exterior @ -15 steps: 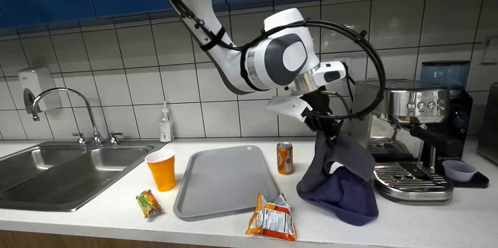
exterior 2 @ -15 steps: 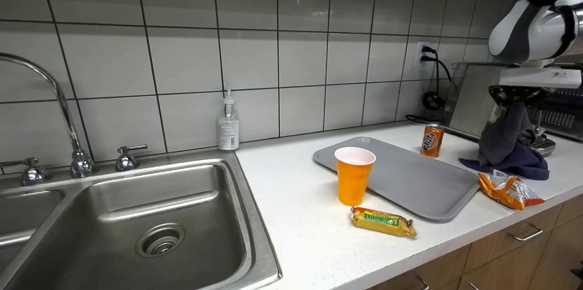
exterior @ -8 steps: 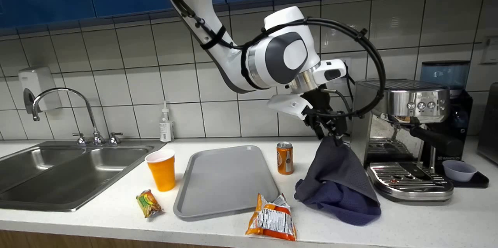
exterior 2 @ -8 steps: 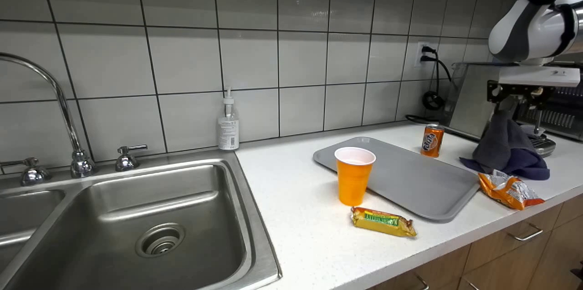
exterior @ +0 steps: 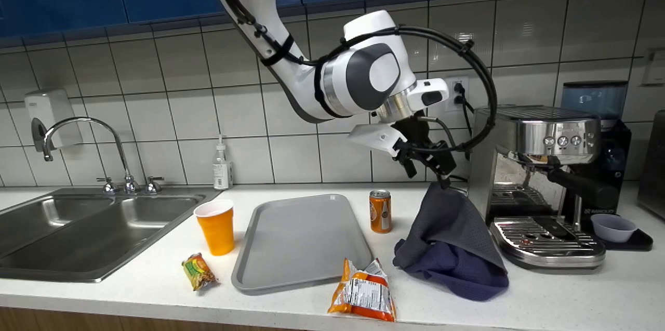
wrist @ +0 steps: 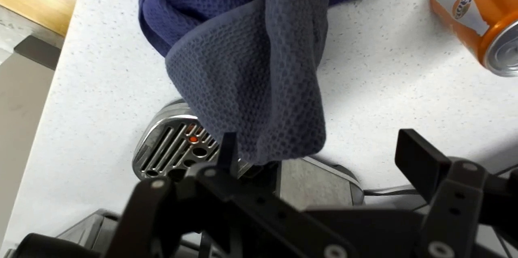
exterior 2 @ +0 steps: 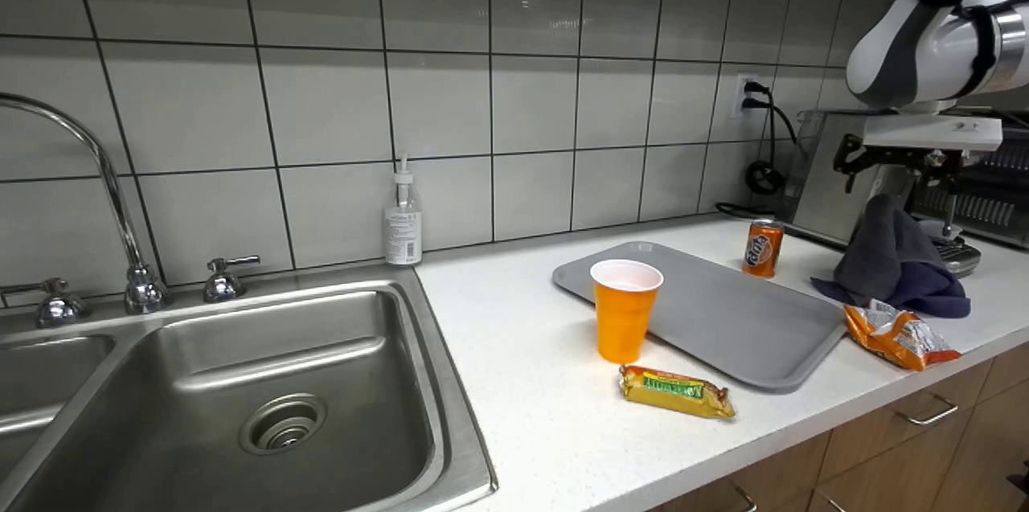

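Note:
My gripper [wrist: 319, 140] stands wide open, with nothing held between its fingers. Below it, a two-tone towel [exterior: 449, 222], grey over dark blue, lies heaped on the counter with its top standing up in a peak. In the wrist view one finger [wrist: 229, 148] overlaps the tip of the towel [wrist: 247, 67]; whether they touch I cannot tell. In an exterior view the gripper [exterior: 427, 177] sits just above that peak, toward the can side. The towel [exterior 2: 884, 251] also shows behind the chip bag [exterior 2: 900, 335].
The espresso machine [exterior: 540, 133] stands close beside the towel. An orange can [exterior: 380, 211], a grey tray [exterior: 306, 242], an orange cup [exterior: 217, 229] and a small snack packet [exterior: 198, 271] are spread along the counter toward the sink [exterior 2: 289, 367]. A black cable hangs by the wall outlet [exterior 2: 746, 94].
The jaws have opened and let go of the towel, whose top has sagged into a peak. Afterwards the gripper moved a little away from the espresso machine, toward the tray side.

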